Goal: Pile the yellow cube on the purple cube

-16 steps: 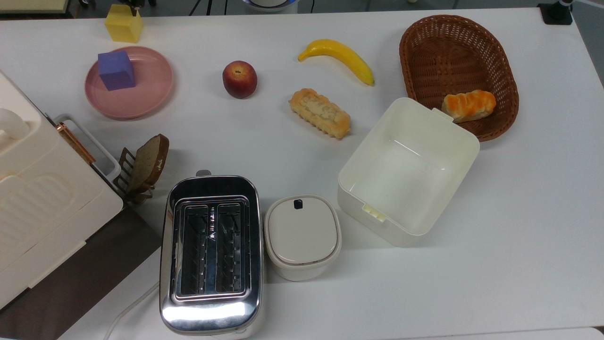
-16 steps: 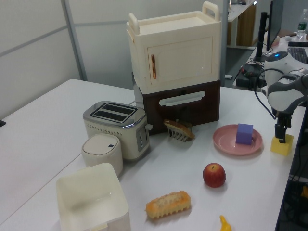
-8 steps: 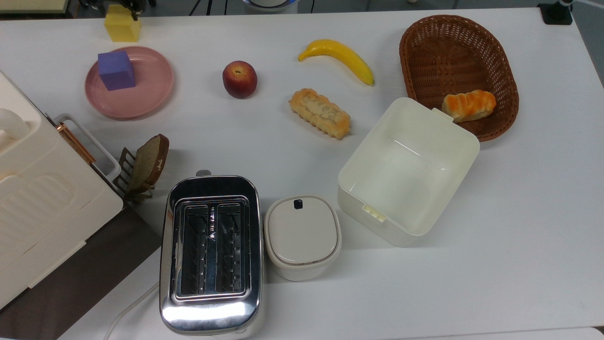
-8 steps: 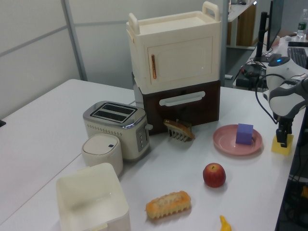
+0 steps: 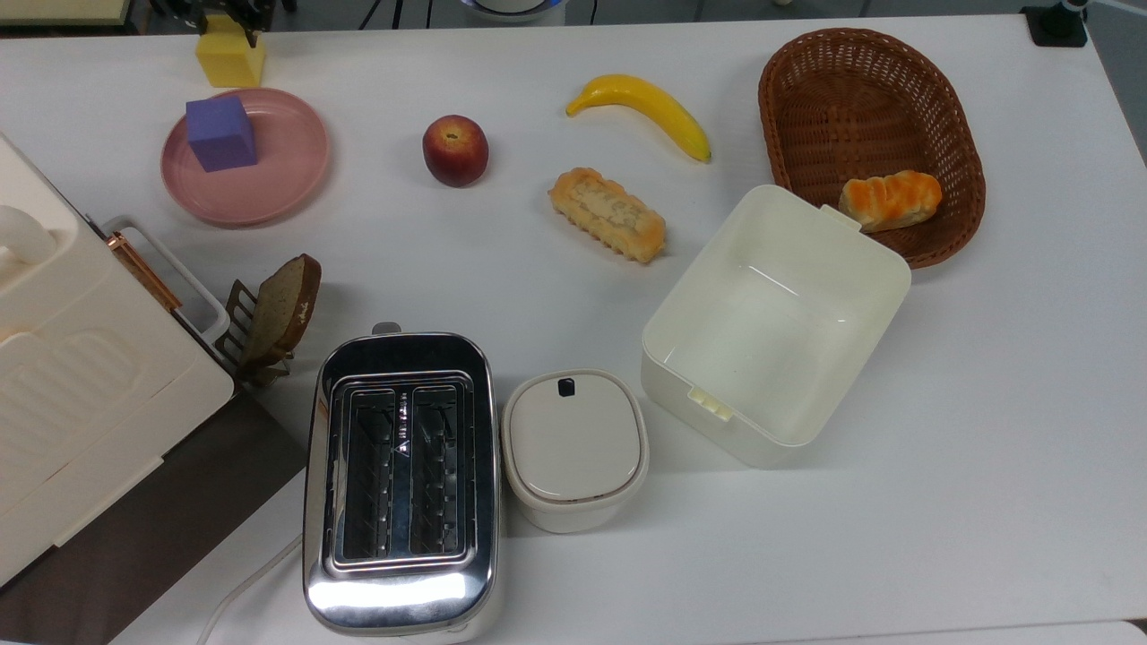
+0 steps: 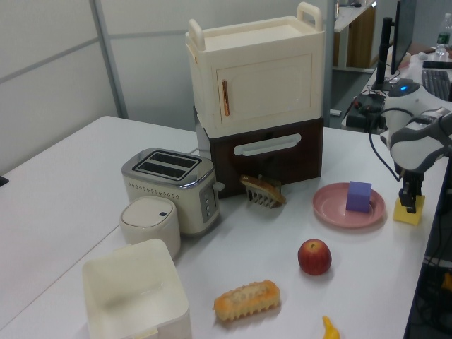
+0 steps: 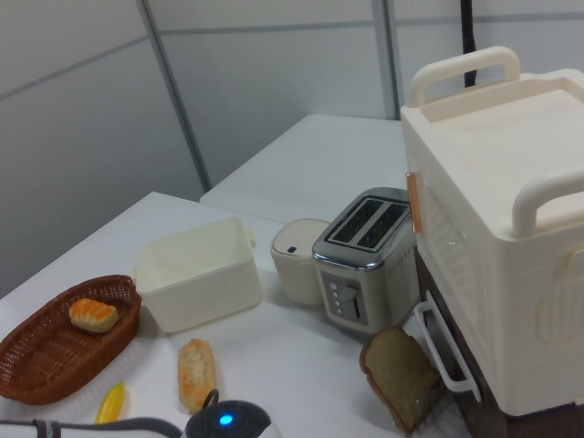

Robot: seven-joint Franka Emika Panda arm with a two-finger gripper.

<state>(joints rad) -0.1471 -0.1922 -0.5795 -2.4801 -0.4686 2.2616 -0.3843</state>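
The yellow cube (image 5: 231, 59) (image 6: 409, 211) is at the table's far edge in the top view's upper left, just beyond the pink plate (image 5: 288, 170) (image 6: 330, 209). My gripper (image 5: 229, 30) (image 6: 409, 200) comes down onto it from above and is closing on it, a dark finger on either side. Whether the cube touches the table I cannot tell. The purple cube (image 5: 220, 134) (image 6: 359, 195) stands upright on the plate, toward its left part in the top view, a short way from the yellow cube.
An apple (image 5: 455, 150), a banana (image 5: 641, 100) and a bread loaf (image 5: 607, 213) lie mid-table. A wicker basket (image 5: 963, 134) and an open white box (image 5: 883, 269) are to the top view's right. A toaster (image 5: 400, 475), lidded pot (image 5: 573, 448), toast rack (image 5: 269, 313) and cabinet (image 5: 81, 376) fill the near left.
The gripper and the yellow cube have shifted together a little toward the pink plate, leftward in the left view. Nothing else has moved.
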